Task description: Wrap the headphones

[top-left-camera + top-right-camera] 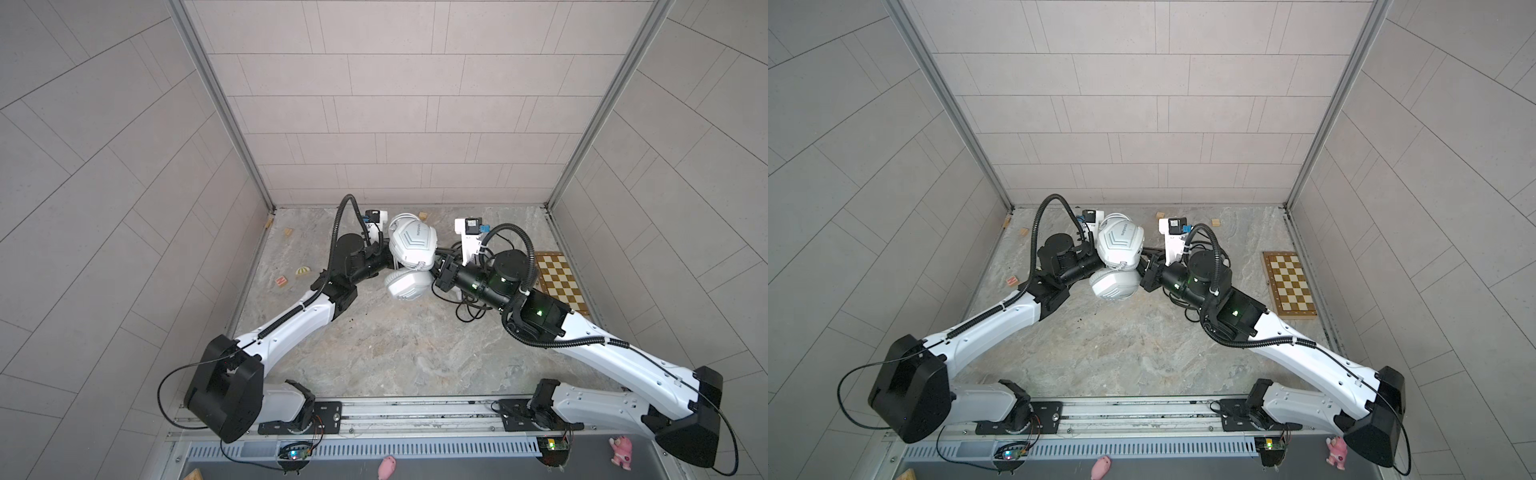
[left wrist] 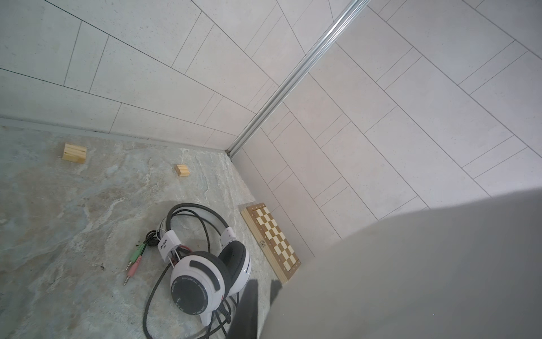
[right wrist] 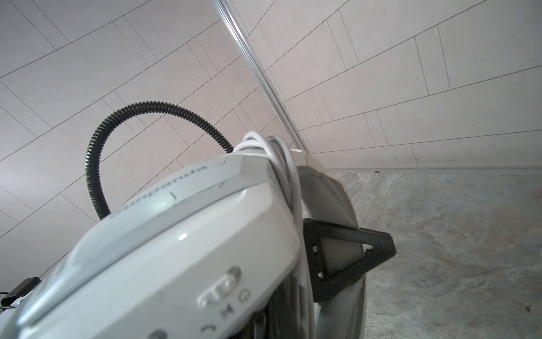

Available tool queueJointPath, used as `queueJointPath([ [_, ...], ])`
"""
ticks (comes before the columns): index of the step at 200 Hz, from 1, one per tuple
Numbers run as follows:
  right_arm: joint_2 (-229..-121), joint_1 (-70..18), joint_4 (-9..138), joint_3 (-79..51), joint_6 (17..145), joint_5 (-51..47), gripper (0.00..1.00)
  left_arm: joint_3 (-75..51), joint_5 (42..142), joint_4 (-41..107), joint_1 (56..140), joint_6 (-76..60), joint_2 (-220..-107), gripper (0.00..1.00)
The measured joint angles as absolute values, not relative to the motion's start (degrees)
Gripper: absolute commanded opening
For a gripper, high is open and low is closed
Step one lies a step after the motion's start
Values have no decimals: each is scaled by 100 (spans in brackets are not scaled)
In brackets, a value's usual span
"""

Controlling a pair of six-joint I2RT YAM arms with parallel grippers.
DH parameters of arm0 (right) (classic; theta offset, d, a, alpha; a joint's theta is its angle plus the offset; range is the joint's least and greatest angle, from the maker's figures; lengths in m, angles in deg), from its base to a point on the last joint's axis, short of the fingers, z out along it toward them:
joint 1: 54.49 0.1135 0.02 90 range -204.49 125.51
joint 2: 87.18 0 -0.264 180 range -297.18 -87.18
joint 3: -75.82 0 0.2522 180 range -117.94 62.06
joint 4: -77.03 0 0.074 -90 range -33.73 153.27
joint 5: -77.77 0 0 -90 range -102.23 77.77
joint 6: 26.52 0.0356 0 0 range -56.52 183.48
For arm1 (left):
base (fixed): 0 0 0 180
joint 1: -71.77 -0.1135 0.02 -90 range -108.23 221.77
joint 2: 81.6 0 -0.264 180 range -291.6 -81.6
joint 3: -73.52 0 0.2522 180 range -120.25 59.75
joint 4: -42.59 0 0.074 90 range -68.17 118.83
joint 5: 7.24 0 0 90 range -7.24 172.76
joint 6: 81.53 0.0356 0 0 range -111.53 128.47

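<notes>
Here is the white headset, sitting between the two arms, just toward 12 o'clock from the middle of the marble table. In both top views its cups are showing stacked. One has an angular white shell with grey chevron lines and grey lettering, and the lower cup is peeking out at 6 o'clock of it.

The left gripper is reaching in from 9 o'clock with its tips tucked behind the shell. The fingers are pressed nearly together, but what they are pinching I cannot tell.

The right gripper is reaching in from 3 o'clock, closed down just as narrow. In the right wrist view one black finger is poking into the gap between the cups. Right beside it the white cable is lying in several turns around the band. A small slider switch is showing on the near cup's edge.

The black-and-white headset is lying on the table at 3 o'clock of the white one. In the top views it is mostly hiding under the right arm. The left wrist view is showing its white cups with dark pads and its thin black headband wires. Its black cable is trailing loose around it, with the green and pink plugs lying free on the table. The chessboard is sitting near it, by the table's 3 o'clock edge.
</notes>
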State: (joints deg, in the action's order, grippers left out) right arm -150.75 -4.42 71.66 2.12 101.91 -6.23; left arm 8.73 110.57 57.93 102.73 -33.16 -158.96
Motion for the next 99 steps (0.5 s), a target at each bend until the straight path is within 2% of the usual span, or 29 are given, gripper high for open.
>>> queueJointPath([
  [55, -15475, -198, 6739, -391, 9632, -1353, 5, 584, 11191, 5861, 10265, -3438, -16077, 0],
  [99, -15396, -204, 6650, -92, 9501, -1305, 6, 600, 11081, 5352, 10297, -3237, -15708, 0],
])
